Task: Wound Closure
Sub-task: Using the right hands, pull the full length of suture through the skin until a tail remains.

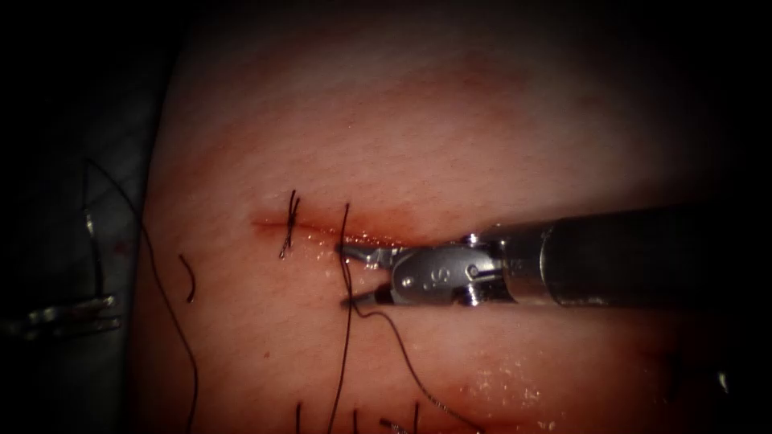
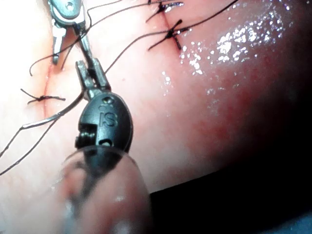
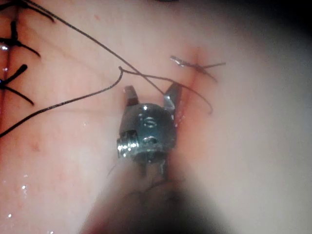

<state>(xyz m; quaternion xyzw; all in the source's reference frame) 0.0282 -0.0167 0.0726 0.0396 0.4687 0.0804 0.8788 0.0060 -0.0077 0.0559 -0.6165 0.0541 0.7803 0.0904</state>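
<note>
The tissue [image 1: 482,145] is a pale, smooth slab with a curved left edge. Past that edge lies a dark surface [image 1: 48,161], where the left claw [image 1: 108,312] sits well apart from the cut [image 1: 322,229]. It is clenched on the needle [image 1: 94,249], a thin grey steel curve gripped near one end, out of the tissue and to the left of the cut. Up close, this claw [image 2: 87,73] shows ridged metal fingers on a dark rounded wrist, with the needle [image 2: 48,118] arcing away from it over the skin. The right claw [image 1: 342,276] comes in from the right on a dark shaft and is spread wide, grasping nothing. Its upper finger lies against the cut's wet, red-tinged line and the lower finger sits below it. The thin black thread [image 1: 346,337] runs between the two fingers, crossing the cut towards the near edge. In its own wrist view the same claw [image 3: 151,95] stands splayed, with thread [image 3: 87,97] passing just beyond its tips. A knotted stitch [image 1: 289,223] with short stiff tails crosses the cut to the left of this claw, leaving bare tissue between it and the slab's edge, apart from a loose curl of thread [image 1: 190,281]. Glistening moisture [image 1: 498,386] speckles the tissue near the lower border.
</note>
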